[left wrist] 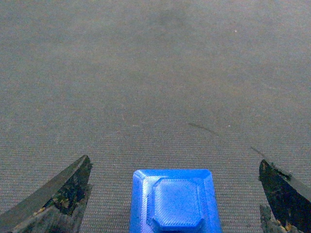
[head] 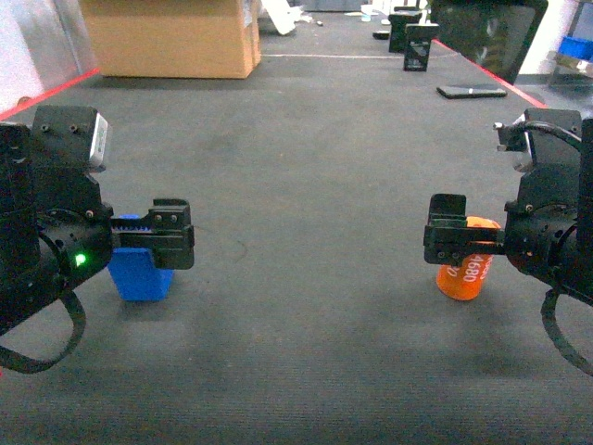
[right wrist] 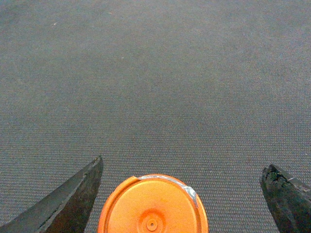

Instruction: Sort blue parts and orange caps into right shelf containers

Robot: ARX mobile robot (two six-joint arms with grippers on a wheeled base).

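Part (head: 139, 272) on floor (head: 306, 185) left; cap (head: 466, 271) right; box (head: 171, 35) behind, far left.

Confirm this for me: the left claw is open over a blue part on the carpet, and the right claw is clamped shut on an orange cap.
One detail is wrong. The right claw is not clamped shut: the right wrist view shows its fingers spread wide on either side of the orange cap, clear of it. The rest holds: the left claw is open over the blue part on the carpet.

Blue part (head: 139, 271); orange cap (head: 466, 271), white digits; grey carpet (head: 306, 167).
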